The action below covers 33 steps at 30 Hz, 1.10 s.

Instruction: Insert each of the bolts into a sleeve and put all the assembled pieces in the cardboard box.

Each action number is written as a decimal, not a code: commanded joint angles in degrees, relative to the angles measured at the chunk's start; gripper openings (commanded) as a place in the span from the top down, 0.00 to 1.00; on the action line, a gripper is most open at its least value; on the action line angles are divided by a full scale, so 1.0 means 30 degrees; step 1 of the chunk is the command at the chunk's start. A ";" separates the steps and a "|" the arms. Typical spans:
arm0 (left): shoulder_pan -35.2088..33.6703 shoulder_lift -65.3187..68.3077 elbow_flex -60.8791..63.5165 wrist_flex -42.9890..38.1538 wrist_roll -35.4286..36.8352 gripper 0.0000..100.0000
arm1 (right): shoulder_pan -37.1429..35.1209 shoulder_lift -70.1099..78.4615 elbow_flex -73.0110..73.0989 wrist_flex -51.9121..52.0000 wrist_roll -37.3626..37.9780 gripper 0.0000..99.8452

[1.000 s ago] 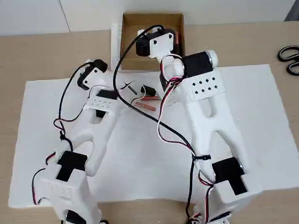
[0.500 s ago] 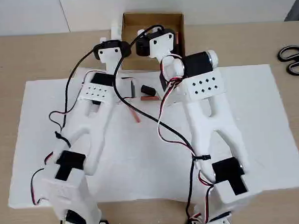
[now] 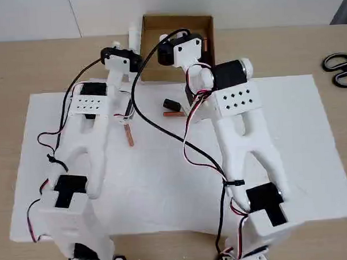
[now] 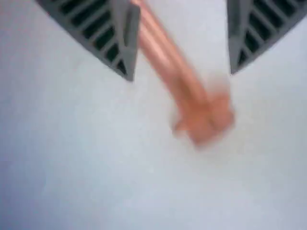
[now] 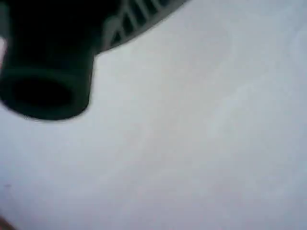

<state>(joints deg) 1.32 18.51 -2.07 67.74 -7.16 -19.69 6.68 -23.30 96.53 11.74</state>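
Note:
A copper bolt [image 3: 128,134] lies on the white sheet [image 3: 164,187] just in front of my left gripper [image 3: 127,115]. In the left wrist view the bolt [image 4: 192,96] runs between the dark fingers [image 4: 103,38], close against one of them, and the left gripper [image 4: 181,75] is open. A black sleeve [image 3: 171,104] sits at my right gripper [image 3: 182,104], which is shut on it; the right wrist view shows the sleeve [image 5: 45,72] with its open end in front of one finger [image 5: 139,17]. A second copper bolt [image 3: 173,114] lies just below the sleeve. The cardboard box [image 3: 178,17] stands at the back.
Black scissors [image 3: 339,67] lie at the table's far right, off the sheet. Black and red cables [image 3: 162,127] hang from both arms across the sheet's middle. The right arm's wrist motor [image 3: 179,50] overhangs the box.
My left arm swung left and pulled away from the right gripper, and the copper bolt went left with it across the sheet. The right arm and the sleeve stayed put.

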 commanded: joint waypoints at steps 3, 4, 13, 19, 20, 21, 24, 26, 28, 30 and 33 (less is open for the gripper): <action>-0.0147 -0.0381 -0.0982 0.0293 0.1963 0.87 | 0.0073 -0.1128 -0.0088 -0.0073 -0.0029 1.00; -0.0147 -0.0381 -0.0982 0.0293 0.2462 0.87 | 0.0073 -0.1128 -0.0088 -0.0073 -0.0029 1.00; 0.0264 -0.0205 -0.0894 0.0527 0.9407 0.87 | 0.0073 -0.1128 -0.0088 -0.0073 -0.0527 1.00; 0.0527 0.0879 -0.0982 0.0440 1.0344 0.87 | 0.0073 -0.1128 -0.0088 -0.0073 -0.0527 1.00; 0.0615 0.1407 -0.0982 0.0440 1.0344 0.87 | 0.0073 -0.1128 -0.0088 -0.0073 -0.0527 1.00; 0.0703 0.1905 -0.1011 0.0440 1.0344 0.87 | 0.0073 -0.1128 -0.0088 -0.0073 -0.0557 1.00; 0.0762 0.2930 -0.1187 0.0234 1.0344 0.87 | 0.0073 -0.1128 -0.0088 -0.0073 -0.0557 1.00; 0.0645 0.3311 -0.1480 0.0147 1.0344 0.87 | 0.0073 -0.1128 -0.0088 -0.0073 -0.0557 1.00; 0.0645 0.3458 -0.1802 0.0176 1.0344 0.87 | 0.0073 -0.1128 -0.0088 -0.0073 -0.0557 1.00; 0.0645 0.3487 -0.1978 0.0176 1.0344 0.87 | 0.0073 -0.1128 -0.0088 -0.0073 -0.0557 1.00; 0.0762 0.3546 -0.2066 0.0059 1.0286 0.90 | 0.0073 -0.1128 -0.0088 -0.0073 -0.0557 1.00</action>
<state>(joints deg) 3.16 29.05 -5.93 68.97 23.34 -19.69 6.68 -23.30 96.53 10.77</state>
